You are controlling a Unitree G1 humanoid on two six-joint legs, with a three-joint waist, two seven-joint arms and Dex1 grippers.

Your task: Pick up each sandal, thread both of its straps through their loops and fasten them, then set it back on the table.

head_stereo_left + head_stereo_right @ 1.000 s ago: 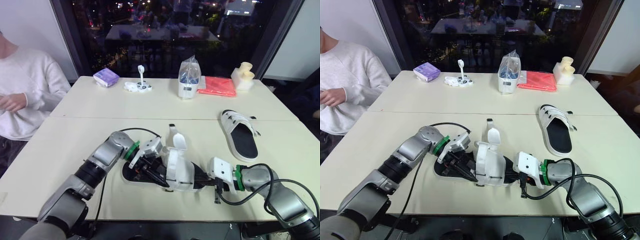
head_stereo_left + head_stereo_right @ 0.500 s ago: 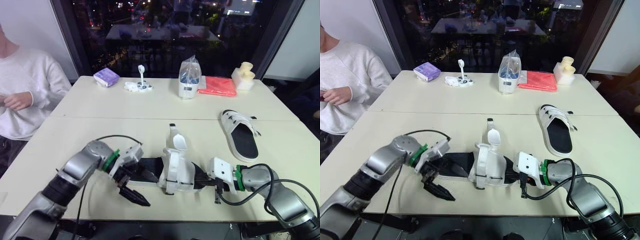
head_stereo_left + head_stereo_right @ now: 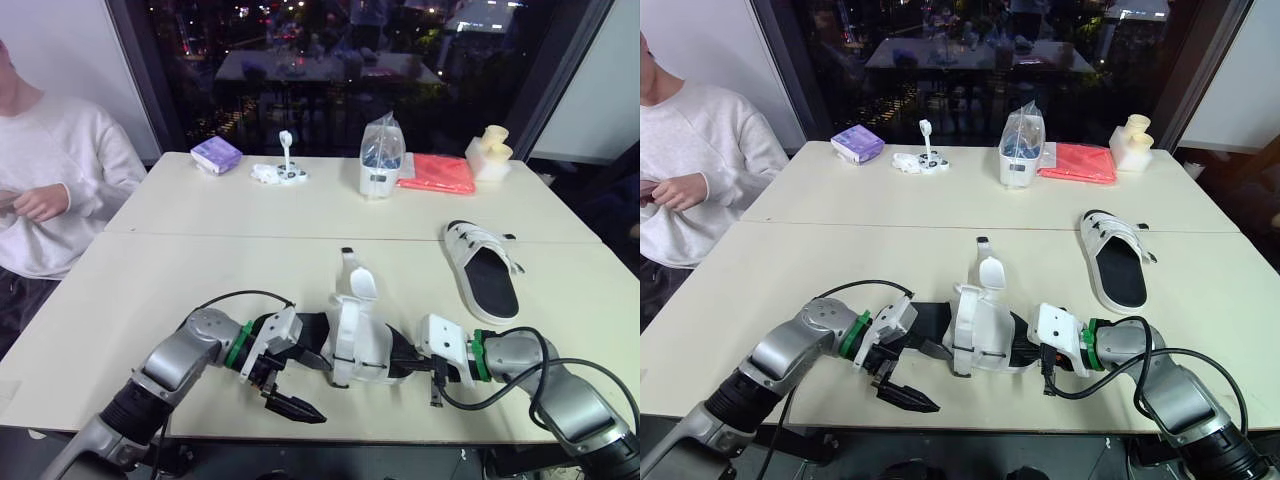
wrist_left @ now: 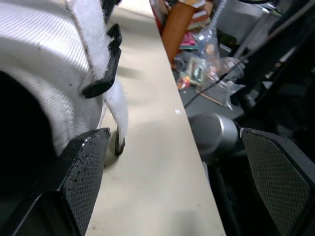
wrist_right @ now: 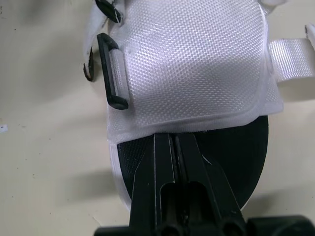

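Two fingers (image 4: 83, 182) spread wide on my left end effector (image 3: 295, 398) beside the near sandal (image 3: 352, 330); my right end effector (image 5: 173, 140) pressed together, tips hidden under the white upper (image 5: 192, 64).

This is looking like an office or meeting room at night. Tall dark-framed windows (image 3: 300, 70) are running across the top of the frame, catching city lights and mirroring the room. Two plain pale tables (image 3: 200, 215) are standing pushed together across the middle, and a person (image 3: 50, 180) in a white sweater is sitting at the left edge.
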